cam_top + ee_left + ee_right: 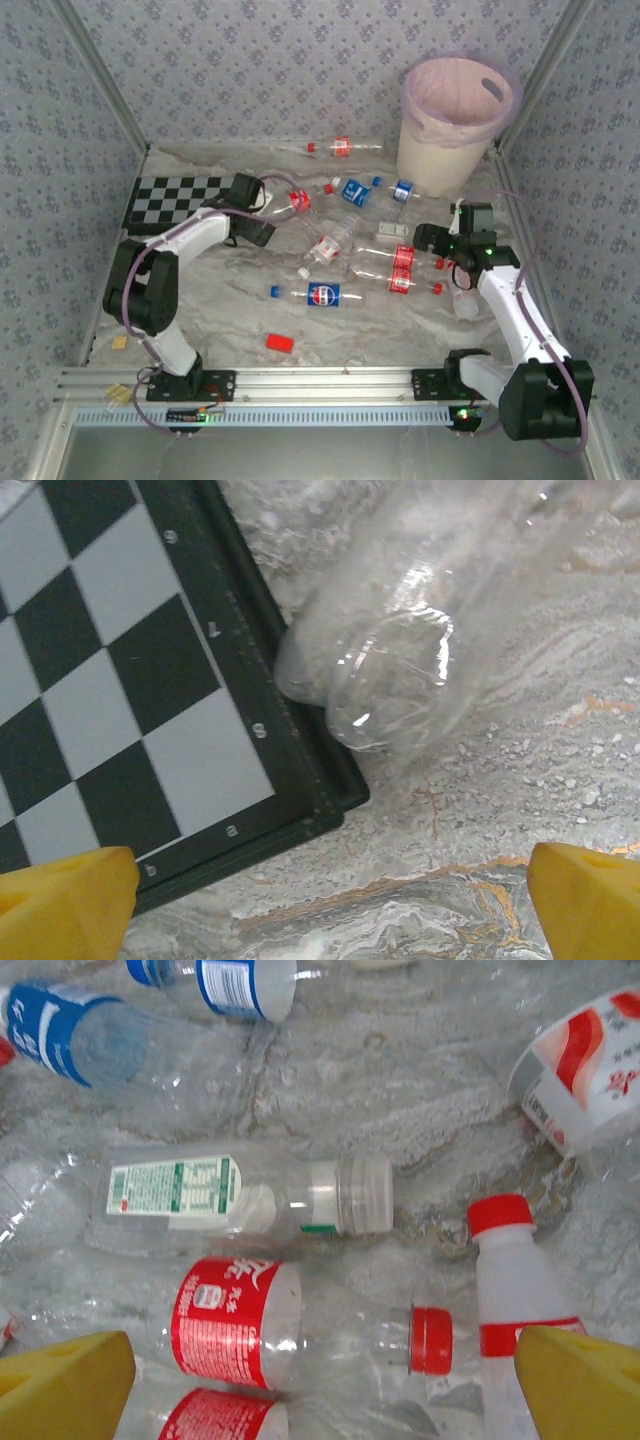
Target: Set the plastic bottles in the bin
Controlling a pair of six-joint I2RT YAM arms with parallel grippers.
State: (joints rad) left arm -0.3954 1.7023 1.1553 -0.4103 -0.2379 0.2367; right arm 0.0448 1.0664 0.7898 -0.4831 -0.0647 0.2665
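Jaws spread wide on the left gripper [325,910] and the right gripper [322,1385], nothing pinched. Left side: low over the marbled surface [540,780]. A clear bottle [390,680] lies just ahead, base toward the jaws and roughly centred between them, seemingly touching the corner edge of the chessboard [120,680]. Right side: above a cluster lying on their sides. A red-labelled bottle [230,1320] sits between the yellow fingertips [65,1385], its red cap toward the right one. A green-and-white-labelled bottle [190,1195] lies just beyond it, a red-capped bottle [520,1290] beside the right fingertip, and two blue-labelled bottles [60,1030] farther off. From above, the plastic bottles [315,294] are strewn mid-surface between the arms. The bin [440,160], pink-lined, stands upright in the far right corner, well apart from both grippers. Its contents cannot be told.
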